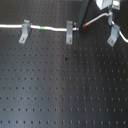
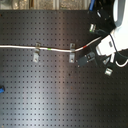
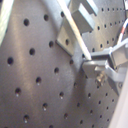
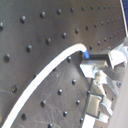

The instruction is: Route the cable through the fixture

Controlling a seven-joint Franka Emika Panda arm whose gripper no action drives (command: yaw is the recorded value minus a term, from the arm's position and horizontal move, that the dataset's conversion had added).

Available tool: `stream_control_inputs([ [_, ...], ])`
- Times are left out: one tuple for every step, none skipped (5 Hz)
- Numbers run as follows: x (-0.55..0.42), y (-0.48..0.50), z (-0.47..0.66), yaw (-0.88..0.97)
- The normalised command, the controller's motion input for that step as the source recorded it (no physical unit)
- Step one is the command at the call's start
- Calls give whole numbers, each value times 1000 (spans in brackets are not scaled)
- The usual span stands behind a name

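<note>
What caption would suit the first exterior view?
A white cable runs through two metal clips on a black perforated board.

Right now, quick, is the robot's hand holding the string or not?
Gripper: its jaws look shut on the cable well to the right of its red band, near the right clip, though the blur leaves some doubt.

You see a white cable [image 1: 55,28] with green and red bands on a black, hole-dotted surface [image 1: 60,85].
</note>
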Motion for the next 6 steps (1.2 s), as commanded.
stream_control_inputs([
  [-4,-3,-527,0],
  [-10,13,-369,0],
  [-209,16,-1,69],
  [-170,315,4,189],
  [-15,282,-118,223],
  [105,164,-192,131],
])
